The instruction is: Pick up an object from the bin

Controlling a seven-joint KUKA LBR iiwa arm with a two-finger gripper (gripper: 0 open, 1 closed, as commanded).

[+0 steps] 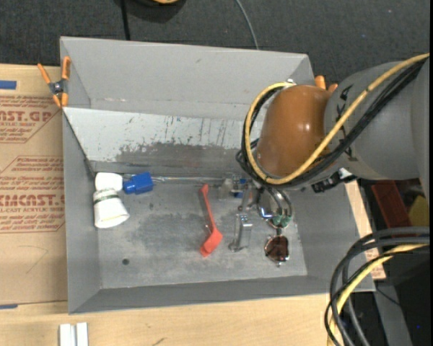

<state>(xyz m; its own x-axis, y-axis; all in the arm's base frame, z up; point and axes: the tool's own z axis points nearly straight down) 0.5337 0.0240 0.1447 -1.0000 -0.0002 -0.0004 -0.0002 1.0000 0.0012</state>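
My gripper (239, 233) hangs low over the bin floor, right of the middle, under the arm's orange dome. Just left of it lies a thin red-orange tool (208, 224) with a thicker lower end, about a finger's width away. To the gripper's right lie sunglasses with brown lenses (277, 248), partly hidden by the wrist. Nothing shows held in the gripper.
At the left of the bin lies a white plastic bottle-like piece (108, 200). Beside it is a blue cap (138, 184) on a thin metal rod (191, 181) running right along the back wall's foot. The arm covers the bin's right side.
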